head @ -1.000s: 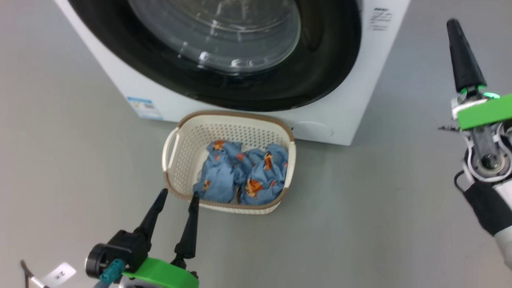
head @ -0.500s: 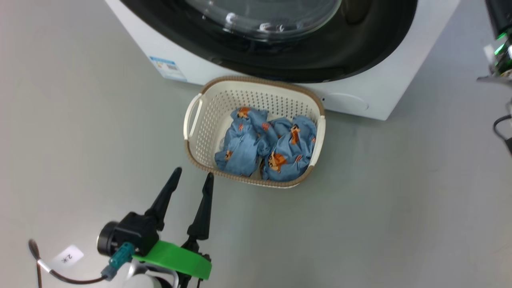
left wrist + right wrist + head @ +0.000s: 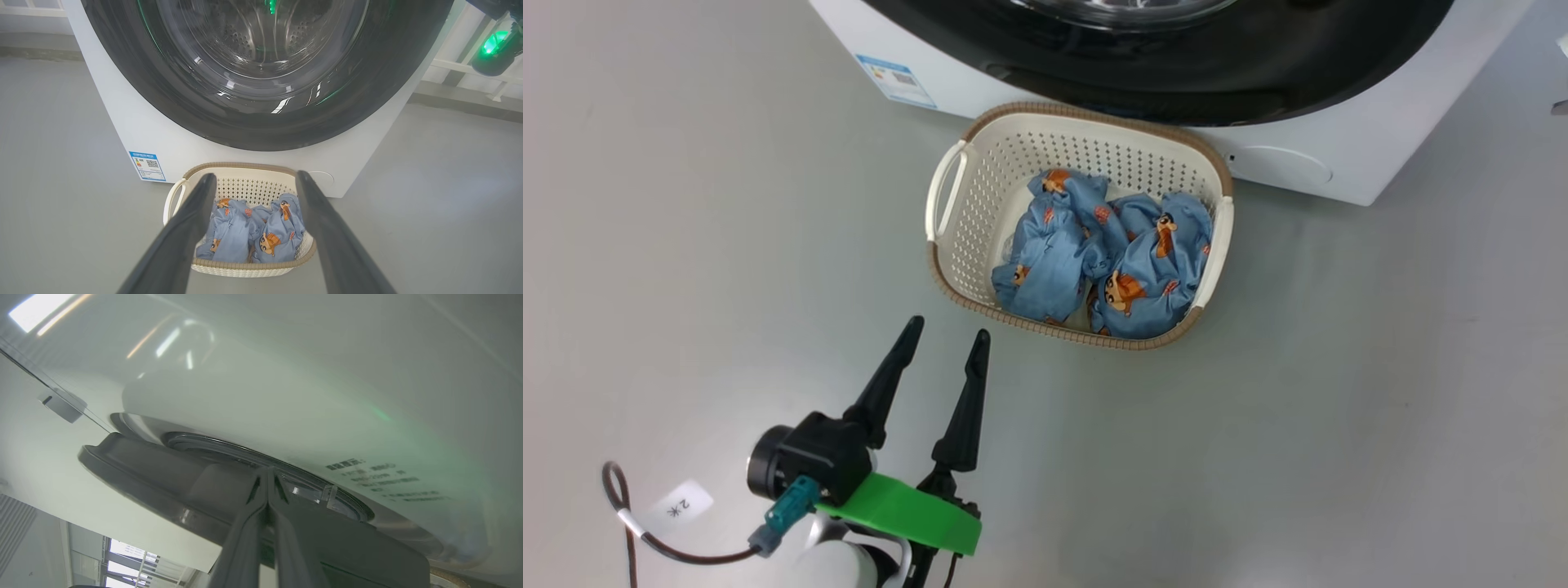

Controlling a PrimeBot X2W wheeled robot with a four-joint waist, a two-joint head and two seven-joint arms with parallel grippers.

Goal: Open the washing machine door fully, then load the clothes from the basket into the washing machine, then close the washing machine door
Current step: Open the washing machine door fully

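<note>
**Door-opening stage.** We are holding the right gripper (image 3: 267,475) with its two fingers pressed together into one narrow tip. The tip is pointing at the moulded edge of the washing machine door (image 3: 261,73). We judge that this suits prying at the rim recess, though contact cannot be confirmed. The door is standing ajar, with a gap between it and the front of the washing machine (image 3: 1372,155). We are hovering the left gripper (image 3: 951,327), fingers spread wide and empty, above the floor (image 3: 686,245) near the basket (image 3: 980,229), probably readying it for loading. The basket is standing just beside the machine's base, below the door. The clothes (image 3: 1107,253) are lying bunched inside it, presumably so that each transfer is short.
</note>
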